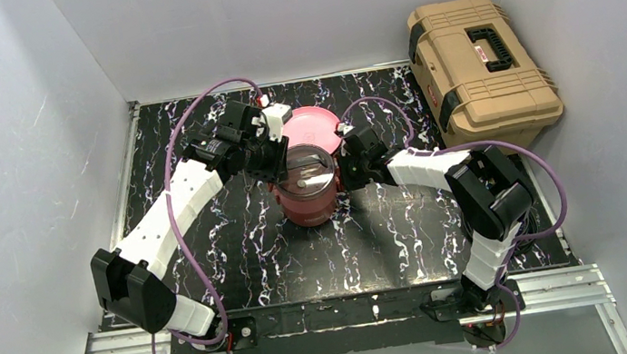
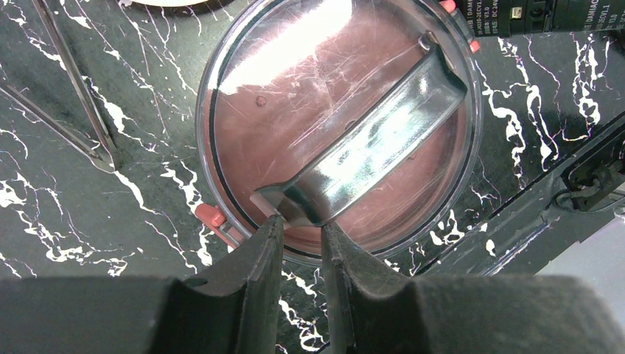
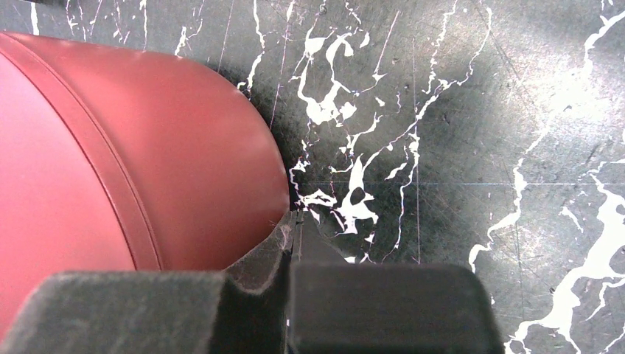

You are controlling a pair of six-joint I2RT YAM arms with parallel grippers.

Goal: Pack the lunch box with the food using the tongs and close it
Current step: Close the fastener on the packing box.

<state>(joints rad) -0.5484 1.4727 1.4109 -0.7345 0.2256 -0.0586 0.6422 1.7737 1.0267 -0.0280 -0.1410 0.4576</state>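
Left wrist view puts our left gripper (image 2: 301, 225) at the near end of the handle (image 2: 376, 147). Its fingers (image 2: 262, 265) stand a narrow slit apart, tips flanking that end, and we cannot tell whether they pinch it or only touch it. The handle arches across the clear lid (image 2: 295, 88), which sits on the box (image 1: 305, 192). A red tab (image 2: 210, 215) juts from the rim just left of the fingers. The tongs (image 2: 107, 151) lie on the table (image 2: 59, 221) left of the box, apart from it, their far ends cut off by the frame.

Our right gripper (image 3: 295, 221) is pressed together, its tip against the box's maroon wall low on the right side.

Through the scratched, glaring lid we see only a pink blur. The plate (image 1: 312, 122) is half hidden behind the box and the left wrist.

Our left arm (image 1: 176, 204) reaches diagonally from its base, wrist bent down over the lid. Our right arm (image 1: 486, 195) folds at a raised elbow, forearm running left and low. The toolbox (image 1: 478, 64) sits far right.
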